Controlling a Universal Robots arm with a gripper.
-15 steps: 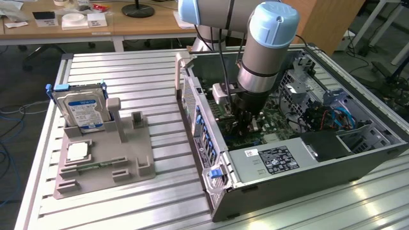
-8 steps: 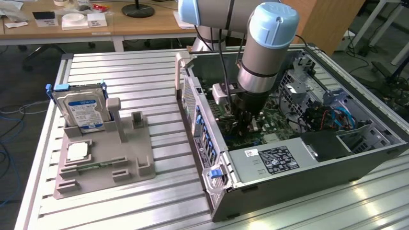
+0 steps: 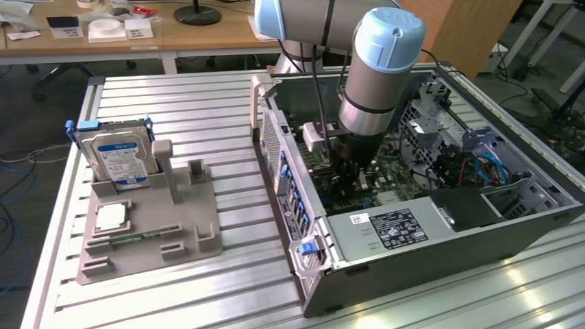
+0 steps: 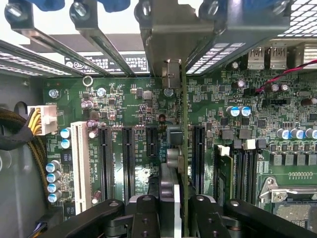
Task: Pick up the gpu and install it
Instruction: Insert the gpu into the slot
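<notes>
Gripping the gpu [image 4: 184,148] by its top edge, the pincer [image 4: 174,210] is seen deep inside the open computer case [image 3: 512,226], with its two black fingers [image 4: 143,213] shut on the thin card. The card is held on its edge, straight under the pincer, and its silver end bracket [image 4: 171,44] is pointed at the back wall of the case. Just below the card, the green motherboard [image 4: 124,109] is spread out, and long black slots [image 4: 129,158] are lined up on both sides of the card. It cannot be told if the card's edge is already in a slot. A slip could happen here: if the card is pushed down while it is not lined up, its edge could be bent or the board could be scratched. Farther away from the pincer, outside the case, a hard drive [image 3: 114,161] with a blue label is stood in a grey holder [image 3: 151,236] on the metal table [image 3: 183,103].
</notes>
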